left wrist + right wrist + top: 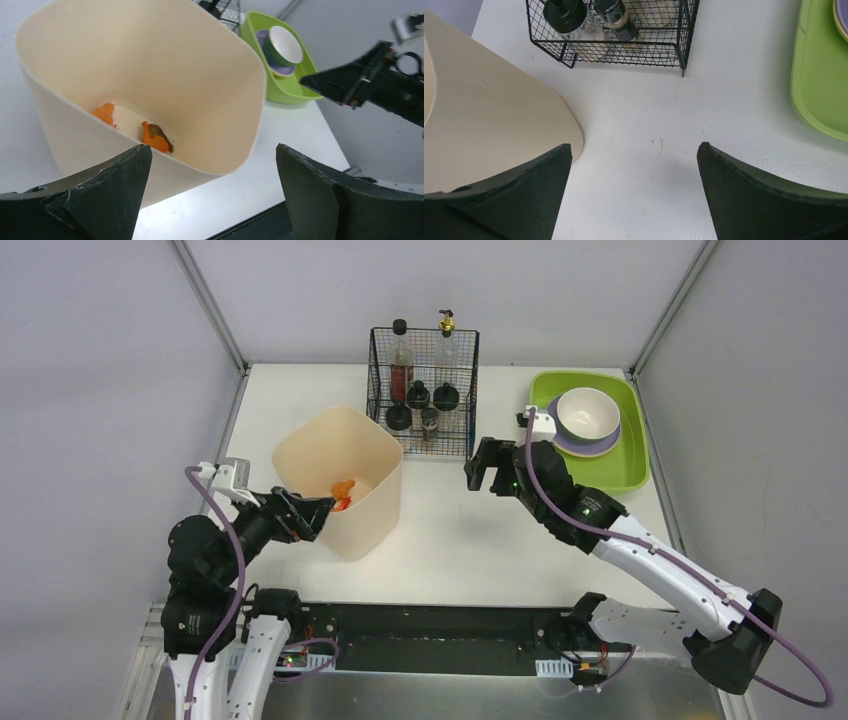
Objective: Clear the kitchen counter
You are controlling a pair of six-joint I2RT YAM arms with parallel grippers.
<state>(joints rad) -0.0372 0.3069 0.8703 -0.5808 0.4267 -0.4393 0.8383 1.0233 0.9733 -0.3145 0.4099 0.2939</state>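
Observation:
The kitchen counter [470, 540] is a white tabletop. A cream bin [372, 520] stands on its left half, with orange scraps [343, 490] on its bottom. My left gripper [318, 515] hangs open at the bin's near-left rim and holds nothing. In the left wrist view the gripper [212, 147] faces the bin's inner wall [200, 75] and the scraps [156, 137]. My right gripper [488, 468] is open and empty above bare counter [639, 115], between the bin and the green tray. In its own view that gripper [634, 145] has only tabletop between the fingers.
A black wire basket [472, 390] with bottles and jars stands at the back middle. At the back right, a lime-green tray [630, 465] carries a white bowl [588, 412] on a purple plate [590, 448]. Grey walls and metal rails border the counter.

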